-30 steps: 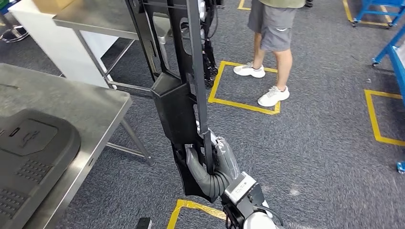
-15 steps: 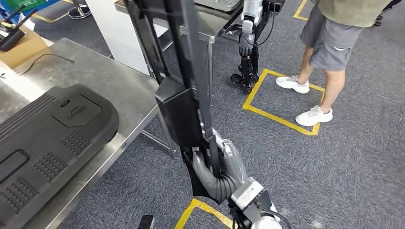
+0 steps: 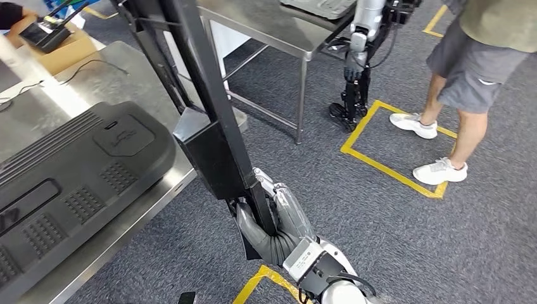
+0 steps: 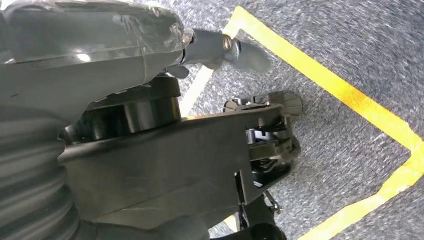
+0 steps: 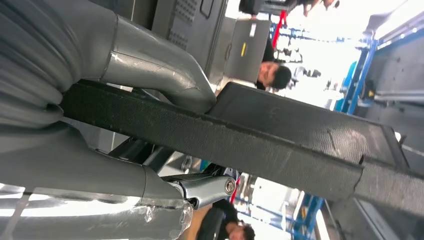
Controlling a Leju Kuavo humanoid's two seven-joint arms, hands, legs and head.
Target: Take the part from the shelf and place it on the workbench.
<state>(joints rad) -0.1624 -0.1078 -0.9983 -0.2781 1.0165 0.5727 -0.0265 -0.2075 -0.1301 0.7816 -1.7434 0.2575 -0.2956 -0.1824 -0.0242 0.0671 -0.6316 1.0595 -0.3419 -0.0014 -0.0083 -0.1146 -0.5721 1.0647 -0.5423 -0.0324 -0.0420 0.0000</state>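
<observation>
Right hand [image 3: 273,218] is wrapping its fingers round the low end of the long black plastic frame part [image 3: 209,145], holding it upright beside the worktop [image 3: 120,215]. Likely stiff, top-heavy, prone to swinging; gripping nearer the middle block looks safer.

Grey carpet [image 3: 405,240] marked with yellow tape squares [image 3: 386,166] covered the floor; a steel table [image 3: 278,28] stood at upper centre, another [image 3: 95,82] at left.
</observation>
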